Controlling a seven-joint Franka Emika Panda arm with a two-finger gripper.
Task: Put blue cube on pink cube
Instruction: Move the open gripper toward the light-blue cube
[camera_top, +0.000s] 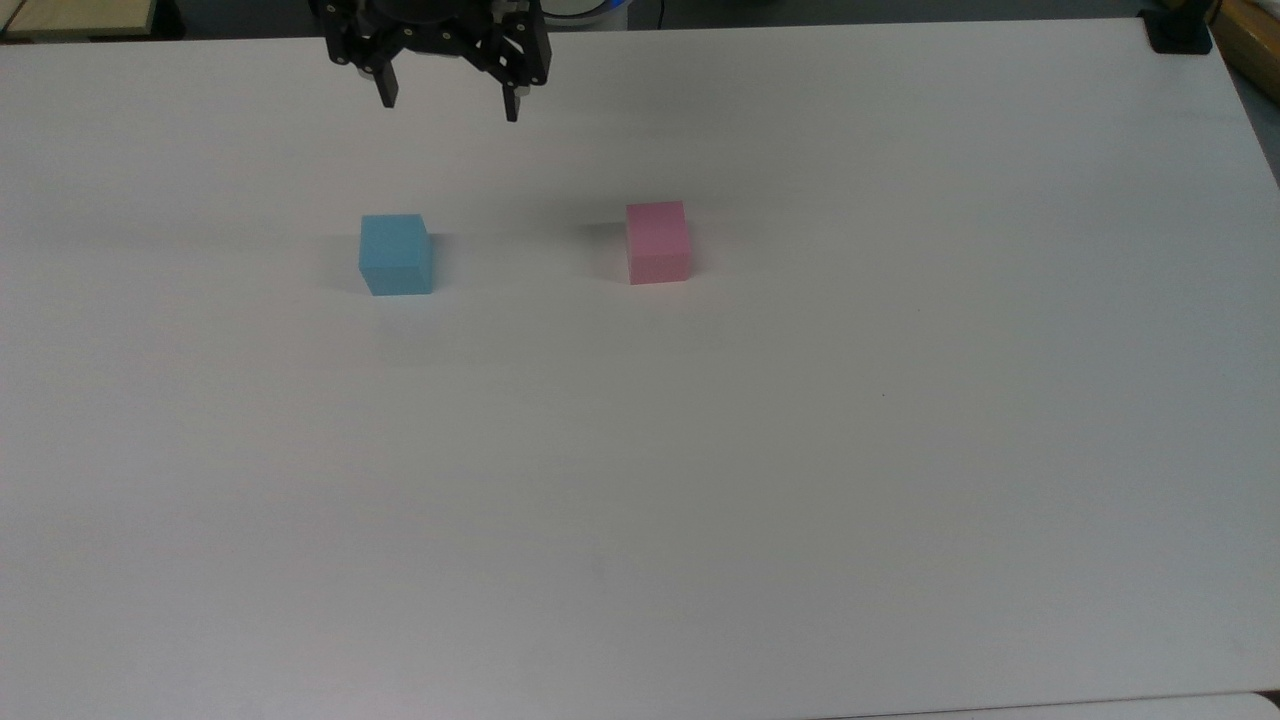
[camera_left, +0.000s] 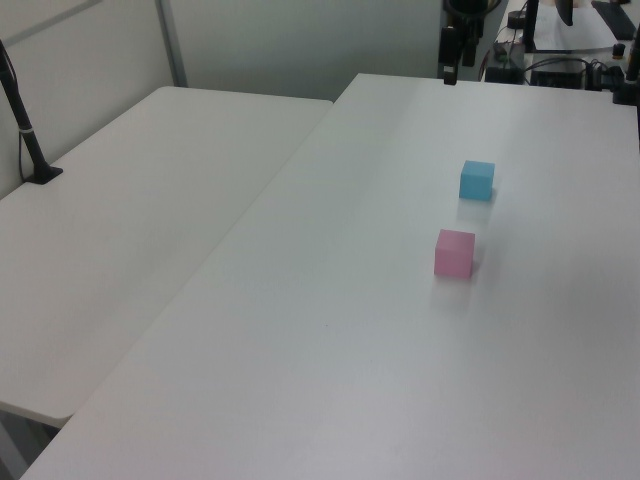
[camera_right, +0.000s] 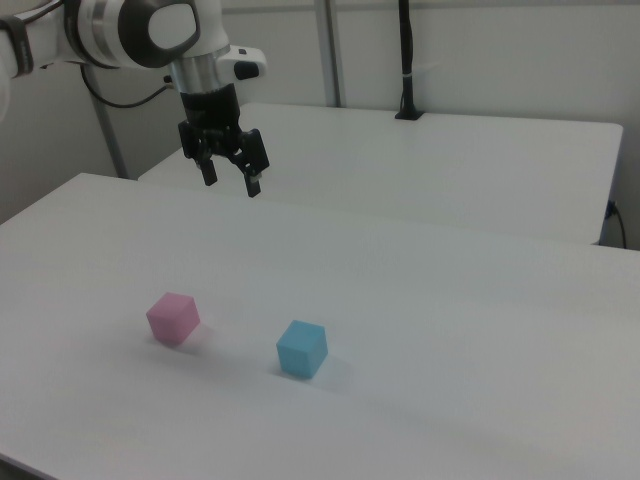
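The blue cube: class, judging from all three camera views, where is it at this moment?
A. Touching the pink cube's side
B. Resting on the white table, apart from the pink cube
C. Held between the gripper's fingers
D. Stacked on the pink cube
B. The blue cube sits on the white table with bare surface between it and the pink cube, while the gripper hangs open and empty above the table's far edge.

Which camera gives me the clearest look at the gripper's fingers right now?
The right view: the black two-finger gripper hangs whole above the white table, fingers spread and empty. The top view cuts it off at the frame's upper edge. The left view has it small and far, edge-on.
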